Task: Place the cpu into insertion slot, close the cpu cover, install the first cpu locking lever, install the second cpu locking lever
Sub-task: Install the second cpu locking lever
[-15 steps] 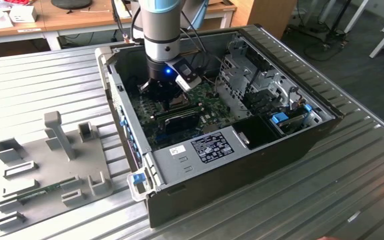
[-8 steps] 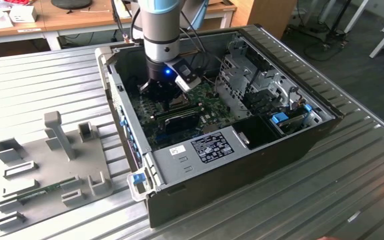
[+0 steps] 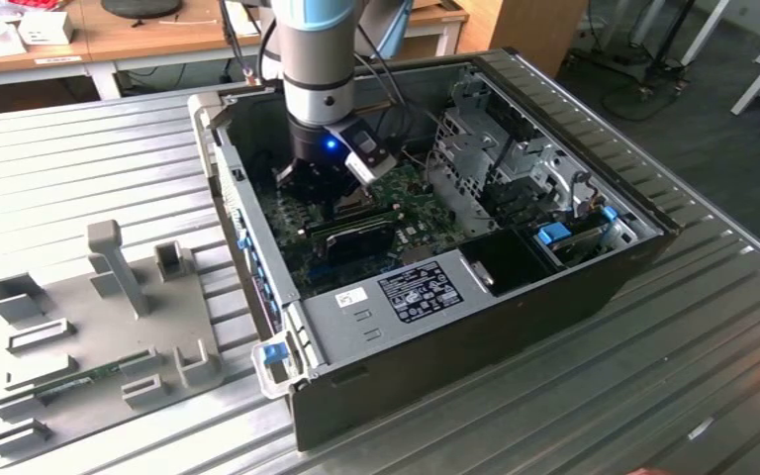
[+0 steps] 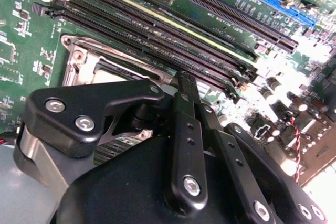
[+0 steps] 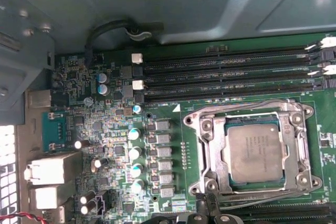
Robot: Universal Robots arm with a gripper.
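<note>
We see the cpu [image 5: 255,153] seated in its slot [image 5: 210,153]; the pincer [image 4: 181,85], pressed together, hovers beside it.

Silver arm [image 3: 317,59] (blue-jointed) carrying black, screw-studded end effector [image 4: 184,85].

From where I stood, the gripper [image 4: 185,85] hid most of the insertion slot [image 4: 86,64], its fingertips indistinct.

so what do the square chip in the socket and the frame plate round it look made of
The small square chip looks like brushed metal, dull silvery-beige with a matte face. The square silver frame plate around it seems stamped steel, with a bright bare finish, bent edges and screw heads at its corners.
</note>
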